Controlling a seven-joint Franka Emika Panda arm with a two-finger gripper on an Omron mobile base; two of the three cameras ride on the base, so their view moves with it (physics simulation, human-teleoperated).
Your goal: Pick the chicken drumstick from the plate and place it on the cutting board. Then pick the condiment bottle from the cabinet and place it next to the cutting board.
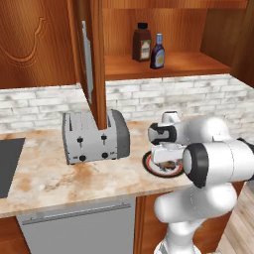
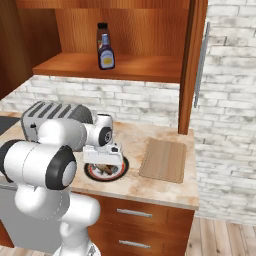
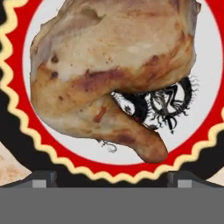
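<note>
A reddish-brown cabinet [image 2: 120, 30] hung open above the marble counter [image 1: 49, 173], its shelf holding the condiment bottle [image 2: 106, 54] (blue-necked, beside a taller brown bottle [image 1: 142, 43]). On the counter lay the cutting board [image 2: 163, 160], bare, beside the plate [image 2: 90, 173]. The gripper [image 3: 111, 178] hovered low over the plate with fingers spread wide, the chicken drumstick [image 3: 109, 70] lying between them ungrasped.

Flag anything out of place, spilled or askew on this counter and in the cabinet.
Nothing stands out. The chicken drumstick lies on the plate, the cutting board sits flat and bare, and both bottles, including the condiment bottle, stand upright on the cabinet shelf.
</note>
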